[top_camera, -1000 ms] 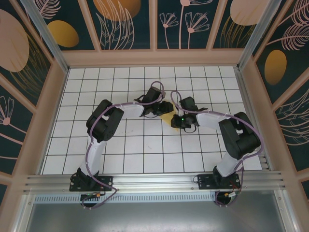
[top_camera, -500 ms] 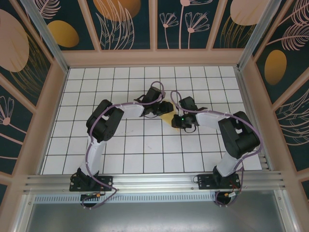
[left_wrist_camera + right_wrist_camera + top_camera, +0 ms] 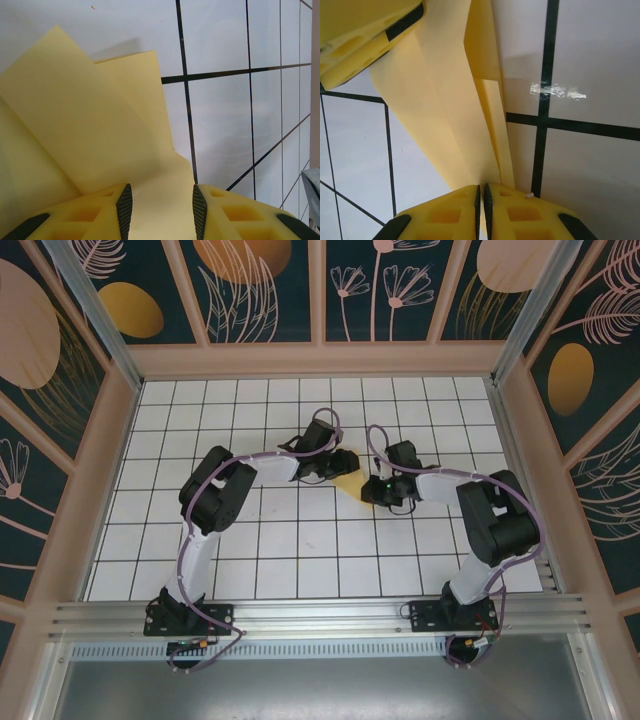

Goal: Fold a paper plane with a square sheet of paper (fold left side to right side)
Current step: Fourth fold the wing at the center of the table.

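The yellow sheet of paper [image 3: 349,484], folded into overlapping flaps, lies on the white grid table between my two grippers. In the left wrist view the paper [image 3: 90,130] rises in overlapping flaps under my left gripper [image 3: 159,210], whose jaws stand apart over one flap, gripping nothing. In the right wrist view the paper [image 3: 445,100] narrows along a crease under my right gripper [image 3: 482,200], which is pressed on its folded edge. A left finger [image 3: 365,40] rests on the paper's far end. From above, the left gripper [image 3: 343,464] and right gripper [image 3: 370,490] sit close together.
The white grid table [image 3: 300,540] is walled by a wooden frame [image 3: 320,358] with patterned panels. An aluminium rail [image 3: 320,615] carrying both arm bases runs along the near edge. A small glossy smear [image 3: 555,91] marks the tile beside the paper.
My right wrist has swung a little to the right while its jaws stay pressed on the paper. The left arm has not moved.
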You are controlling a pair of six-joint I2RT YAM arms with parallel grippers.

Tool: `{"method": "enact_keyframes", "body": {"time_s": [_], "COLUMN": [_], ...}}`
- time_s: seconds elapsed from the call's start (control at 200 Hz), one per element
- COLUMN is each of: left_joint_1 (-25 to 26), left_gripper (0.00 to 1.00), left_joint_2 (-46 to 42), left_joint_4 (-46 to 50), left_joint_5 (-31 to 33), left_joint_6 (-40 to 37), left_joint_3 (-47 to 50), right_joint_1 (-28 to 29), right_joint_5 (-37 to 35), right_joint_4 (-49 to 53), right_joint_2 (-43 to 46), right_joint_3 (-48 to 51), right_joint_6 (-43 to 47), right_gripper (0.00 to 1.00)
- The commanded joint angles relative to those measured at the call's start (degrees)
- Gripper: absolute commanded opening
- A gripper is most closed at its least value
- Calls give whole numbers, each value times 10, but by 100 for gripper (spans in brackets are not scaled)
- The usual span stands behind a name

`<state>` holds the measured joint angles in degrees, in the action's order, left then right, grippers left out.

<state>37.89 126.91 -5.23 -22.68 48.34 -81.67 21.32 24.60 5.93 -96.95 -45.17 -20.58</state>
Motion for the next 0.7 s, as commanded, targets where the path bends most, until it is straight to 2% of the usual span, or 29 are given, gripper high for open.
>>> {"method": "enact_keyframes", "body": {"time_s": [0.0, 0.16, 0.691], "left_joint_1": [0, -1, -5], "left_gripper": [41, 41, 40], "left_joint_2": [44, 44, 48], "left_joint_4": [72, 76, 78], "left_joint_5": [36, 39, 40], "left_joint_6": [-3, -5, -6], "left_joint_3": [9, 5, 4], "right_joint_1": [-16, -11, 50], "right_joint_5": [-6, -23, -191], "right_joint_4": [45, 89, 215], "right_joint_2": [-1, -3, -4], "right_joint_3": [26, 25, 0], "right_joint_6": [-9, 3, 2], "right_gripper": [16, 13, 13]}}
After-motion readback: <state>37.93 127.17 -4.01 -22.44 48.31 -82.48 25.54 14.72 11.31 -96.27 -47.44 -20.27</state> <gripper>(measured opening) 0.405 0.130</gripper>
